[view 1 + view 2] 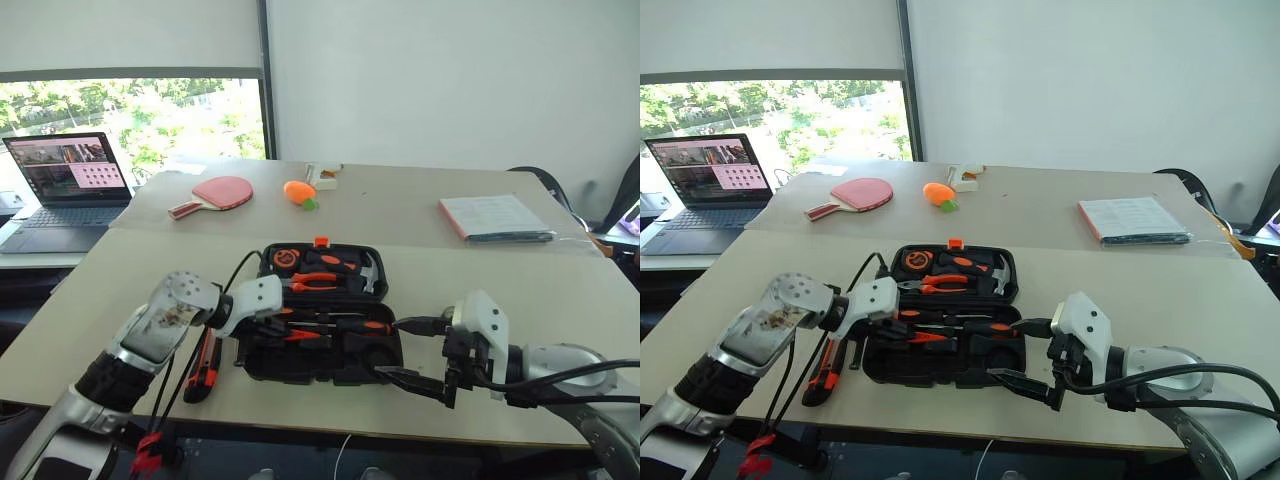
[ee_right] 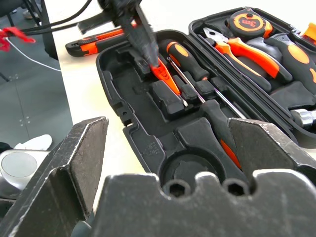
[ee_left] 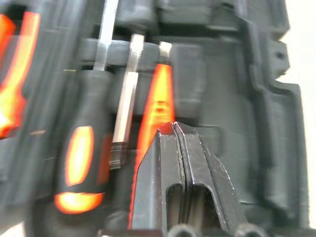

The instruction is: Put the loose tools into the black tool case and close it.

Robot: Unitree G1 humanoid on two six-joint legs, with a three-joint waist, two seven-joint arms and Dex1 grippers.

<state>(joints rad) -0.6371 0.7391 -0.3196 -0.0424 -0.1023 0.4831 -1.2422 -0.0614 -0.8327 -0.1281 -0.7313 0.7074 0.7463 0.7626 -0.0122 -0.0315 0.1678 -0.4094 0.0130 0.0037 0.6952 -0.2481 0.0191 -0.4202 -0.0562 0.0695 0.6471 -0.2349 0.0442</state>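
Note:
The black tool case point(image 1: 310, 378) lies open in the middle of the near table. Two long black-and-orange screwdrivers point(image 2: 187, 61) point(image 2: 222, 134) and a slim orange screwdriver point(image 2: 169, 80) lie in its front half. My left gripper point(image 3: 174, 127) is shut, its tips on the slim orange screwdriver's point(image 3: 159, 101) handle, with nothing between the fingers. The black-and-orange utility knife point(image 1: 203, 365) lies on the table just left of the case. My right gripper point(image 1: 415, 350) stands open at the case's front right corner, holding nothing.
Pliers point(image 1: 315, 283), a tape measure point(image 1: 284, 258) and a hammer point(image 1: 365, 275) sit in the case's lid half. On the far table are a red paddle point(image 1: 215, 193), an orange object point(image 1: 298, 191) and papers point(image 1: 495, 217). A laptop point(image 1: 65, 185) stands far left.

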